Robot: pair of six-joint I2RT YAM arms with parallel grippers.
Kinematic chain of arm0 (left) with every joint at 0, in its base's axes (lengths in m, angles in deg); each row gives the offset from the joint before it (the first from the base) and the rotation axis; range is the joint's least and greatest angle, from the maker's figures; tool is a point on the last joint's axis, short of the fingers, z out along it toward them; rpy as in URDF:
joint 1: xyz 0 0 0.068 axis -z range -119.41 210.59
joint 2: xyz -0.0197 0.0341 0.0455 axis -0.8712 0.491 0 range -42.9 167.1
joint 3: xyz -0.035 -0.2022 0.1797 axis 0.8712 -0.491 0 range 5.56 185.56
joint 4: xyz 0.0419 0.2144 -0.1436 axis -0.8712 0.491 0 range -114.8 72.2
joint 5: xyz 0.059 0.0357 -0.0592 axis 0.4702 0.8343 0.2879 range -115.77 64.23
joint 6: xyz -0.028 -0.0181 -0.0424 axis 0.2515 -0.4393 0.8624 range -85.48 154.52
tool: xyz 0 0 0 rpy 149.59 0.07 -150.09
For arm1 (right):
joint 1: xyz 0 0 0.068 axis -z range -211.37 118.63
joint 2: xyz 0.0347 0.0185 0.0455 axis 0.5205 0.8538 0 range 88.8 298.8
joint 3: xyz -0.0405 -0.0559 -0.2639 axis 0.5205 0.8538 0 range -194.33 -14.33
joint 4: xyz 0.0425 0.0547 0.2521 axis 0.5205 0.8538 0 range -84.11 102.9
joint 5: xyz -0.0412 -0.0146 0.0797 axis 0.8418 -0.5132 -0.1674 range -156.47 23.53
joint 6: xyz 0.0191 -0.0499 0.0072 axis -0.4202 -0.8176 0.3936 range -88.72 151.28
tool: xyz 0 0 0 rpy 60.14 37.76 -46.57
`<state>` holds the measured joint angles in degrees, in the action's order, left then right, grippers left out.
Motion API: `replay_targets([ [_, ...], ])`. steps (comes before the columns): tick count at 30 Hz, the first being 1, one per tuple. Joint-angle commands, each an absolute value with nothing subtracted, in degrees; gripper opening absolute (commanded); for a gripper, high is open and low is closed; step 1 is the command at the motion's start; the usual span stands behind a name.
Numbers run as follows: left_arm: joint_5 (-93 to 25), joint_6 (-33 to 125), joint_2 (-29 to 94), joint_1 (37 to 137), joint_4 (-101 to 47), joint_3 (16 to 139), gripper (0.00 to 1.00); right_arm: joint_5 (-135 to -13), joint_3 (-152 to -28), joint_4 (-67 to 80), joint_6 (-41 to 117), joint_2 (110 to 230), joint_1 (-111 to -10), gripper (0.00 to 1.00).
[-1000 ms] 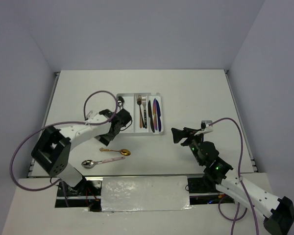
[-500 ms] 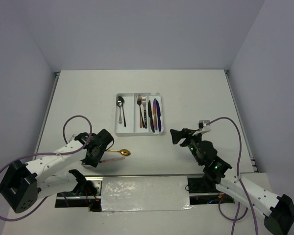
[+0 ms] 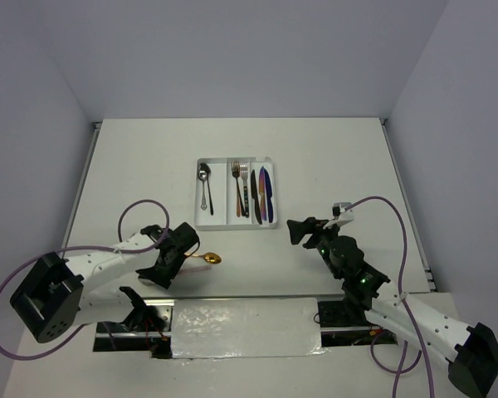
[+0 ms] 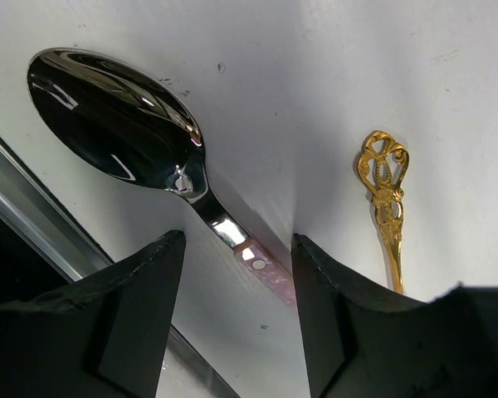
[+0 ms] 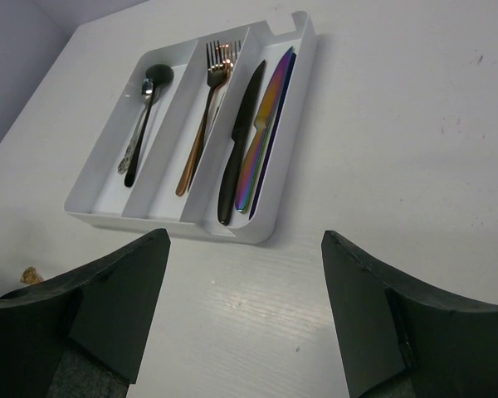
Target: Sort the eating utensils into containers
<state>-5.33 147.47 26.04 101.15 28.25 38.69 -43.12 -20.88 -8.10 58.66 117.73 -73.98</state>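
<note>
Left wrist: my open left hand (image 4: 238, 249) straddles the pink-handled silver spoon (image 4: 116, 116), likely stiff and slick; I'd pinch its handle.

white tray (image 5: 108, 199), gold filigree spoon (image 4: 386, 195), pink-handled silver spoon (image 4: 116, 120)

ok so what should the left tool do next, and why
Probably close on the silver spoon, at its pink handle. In the wrist view the left tool sits open, one finger each side of that handle, not gripping yet. The gold spoon lies outside them.
</note>
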Motion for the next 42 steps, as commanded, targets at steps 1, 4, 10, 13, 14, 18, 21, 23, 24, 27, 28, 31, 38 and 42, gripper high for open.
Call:
replay_targets([
  [1, -6.4, 166.6, 27.9, 101.5, 26.0, 39.1, 0.66, -41.9, -23.4, -10.8, 58.4, 117.8, -74.1, 0.82],
  [4, -7.1, 167.1, 30.0, 101.5, 25.2, 39.1, 0.58, -42.0, -23.1, -10.6, 58.4, 116.8, -74.1, 0.82],
  [10, -7.4, 168.7, 30.0, 101.9, 27.4, 39.2, 0.29, -42.4, -22.6, -11.0, 58.3, 115.9, -74.1, 0.82],
  [13, -6.7, 169.9, 26.5, 102.5, 29.6, 39.1, 0.18, -42.4, -22.6, -11.0, 58.3, 116.2, -74.1, 0.82],
  [14, -6.4, 170.3, 25.8, 103.0, 30.6, 39.4, 0.11, -42.4, -22.7, -11.0, 58.3, 116.3, -74.1, 0.82],
  [18, -4.5, 172.8, 21.0, 105.0, 39.9, 44.4, 0.00, -42.0, -22.6, -10.9, 58.4, 116.7, -74.1, 0.82],
  [21, 1.1, 173.4, 16.0, 107.8, 50.0, 52.5, 0.00, -42.4, -22.3, -11.5, 58.5, 117.2, -74.1, 0.81],
  [23, 7.1, 165.2, 13.2, 108.7, 46.7, 56.2, 0.00, -42.6, -22.7, -11.2, 58.4, 117.4, -74.1, 0.81],
  [24, 13.0, 161.6, 12.8, 108.7, 44.0, 58.5, 0.00, -42.6, -22.7, -11.2, 58.4, 117.5, -74.2, 0.82],
  [27, 24.8, 140.1, 15.0, 108.7, 29.3, 63.5, 0.00, -42.7, -22.8, -11.8, 58.2, 117.4, -74.1, 0.82],
  [28, 26.9, 131.6, 16.1, 108.7, 23.9, 64.7, 0.00, -42.5, -22.9, -11.7, 58.2, 117.5, -74.0, 0.82],
  [31, 31.6, 107.9, 23.3, 108.5, 9.7, 68.9, 0.00, -42.7, -23.4, -11.1, 58.2, 117.9, -74.1, 0.82],
  [38, 13.2, 71.2, 32.4, 98.2, -14.8, 68.8, 0.00, -43.0, -22.3, -11.9, 57.8, 116.3, -74.1, 0.81],
  [42, 5.3, 65.6, 39.1, 93.7, -17.1, 71.4, 0.00, -43.0, -22.3, -12.0, 57.7, 116.7, -74.2, 0.81],
])
